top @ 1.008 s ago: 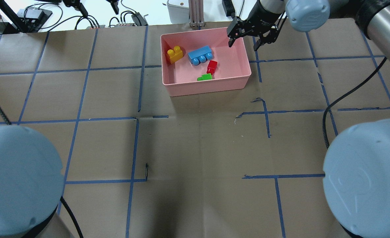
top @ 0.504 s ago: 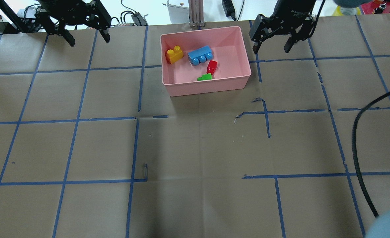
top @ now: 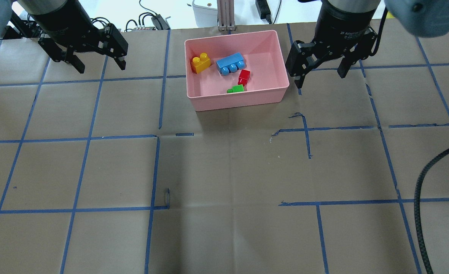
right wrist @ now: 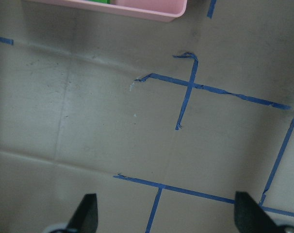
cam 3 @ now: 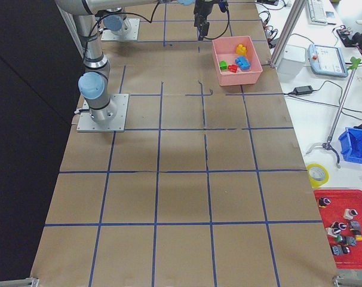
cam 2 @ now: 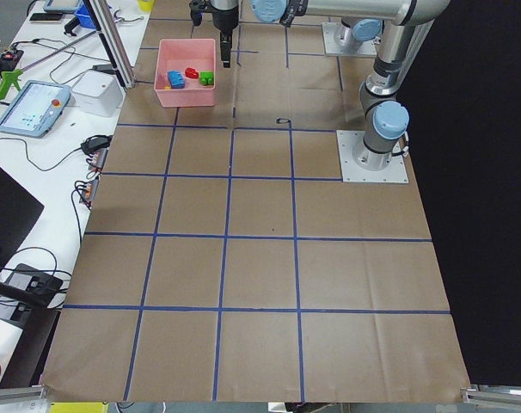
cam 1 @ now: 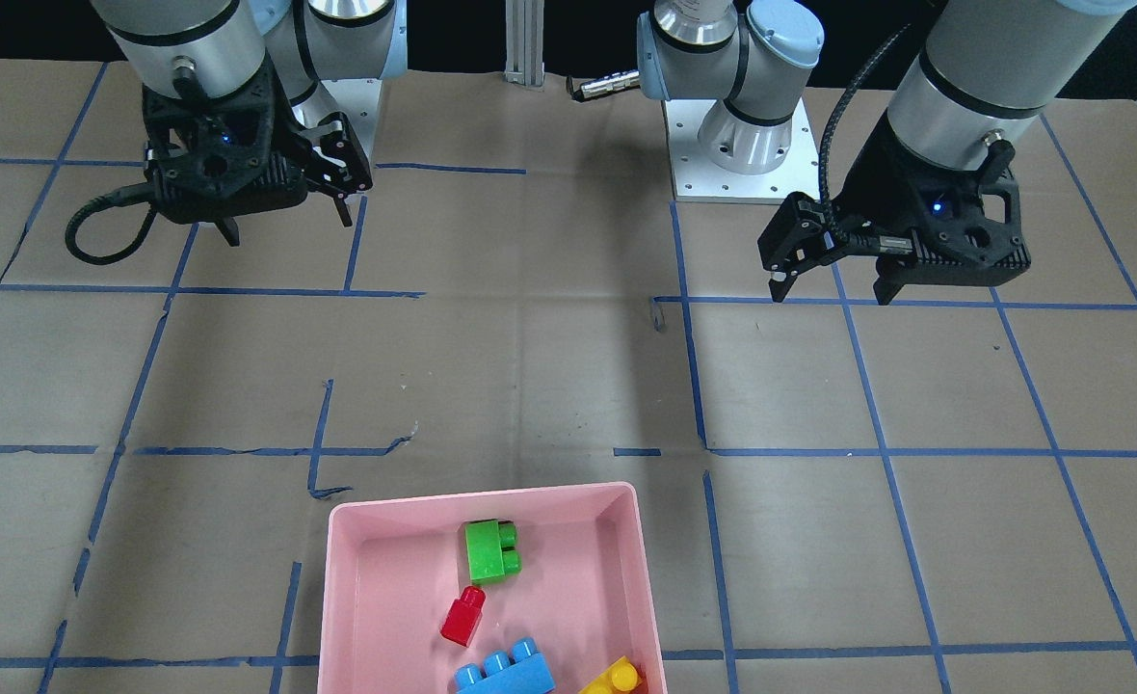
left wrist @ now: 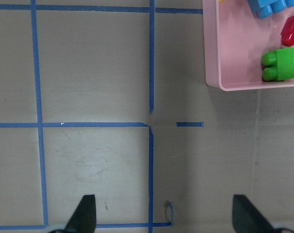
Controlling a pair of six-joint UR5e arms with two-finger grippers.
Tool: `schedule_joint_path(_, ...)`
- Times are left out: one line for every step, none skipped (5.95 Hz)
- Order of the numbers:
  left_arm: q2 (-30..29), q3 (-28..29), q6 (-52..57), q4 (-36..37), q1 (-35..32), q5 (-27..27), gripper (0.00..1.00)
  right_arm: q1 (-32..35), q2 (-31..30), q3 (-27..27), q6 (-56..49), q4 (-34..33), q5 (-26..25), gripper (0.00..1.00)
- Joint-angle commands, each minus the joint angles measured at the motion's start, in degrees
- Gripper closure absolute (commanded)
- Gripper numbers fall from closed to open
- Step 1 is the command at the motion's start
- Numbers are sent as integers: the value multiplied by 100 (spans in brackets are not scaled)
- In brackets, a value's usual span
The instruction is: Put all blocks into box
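Observation:
The pink box [top: 238, 102] stands at the far middle of the table. In it lie the yellow block [top: 201, 63], the blue block [top: 230, 63], the red block [top: 244, 76] and the green block [top: 236, 89]. My left gripper [top: 101, 66] is open and empty, above the table to the left of the box. My right gripper [top: 320, 76] is open and empty, just right of the box's right wall. The front view shows the box [cam 1: 342, 598], the green block [cam 1: 489, 550], the red block [cam 1: 462, 617], my left gripper [cam 1: 831, 289] and my right gripper [cam 1: 287, 226].
Brown paper with a blue tape grid covers the table [top: 224, 171]. A black cable [top: 422, 213] hangs at the right. Cables and devices [top: 152, 21] lie beyond the far edge. The left wrist view shows the box's corner [left wrist: 234, 87].
Both grippers have moved back toward the robot's side. The right one left the box's far right corner and now hangs beside the right wall. The blocks have not moved.

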Motion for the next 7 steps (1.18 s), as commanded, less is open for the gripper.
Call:
schedule_joint_path(86,-204,-33,91,-25,89,1,34,-597,1161,125,-1081,-161,0)
schedule_joint_path(103,-231,-16,126,-25,89,1,-27,-635,1228,125,-1106,-170,0)
schedule_joint_path(112,-231,-7,161,-25,89,1,-36,-645,1220,134,-1097,-162,0)
schedule_joint_path(77,-222,-7,318,-25,89,1,-45,-645,1203,134,-1106,-161,0)
schedule_joint_path(68,-187,-7,320,-25,89,1,-45,-645,1203,134,-1106,-153,0)
schedule_joint_path(60,-161,-7,320,-25,89,1,-37,-636,1203,134,-1106,-153,0)
schedule_joint_path(33,-117,-7,311,-34,89,0,-28,-636,1194,134,-1106,-144,0)
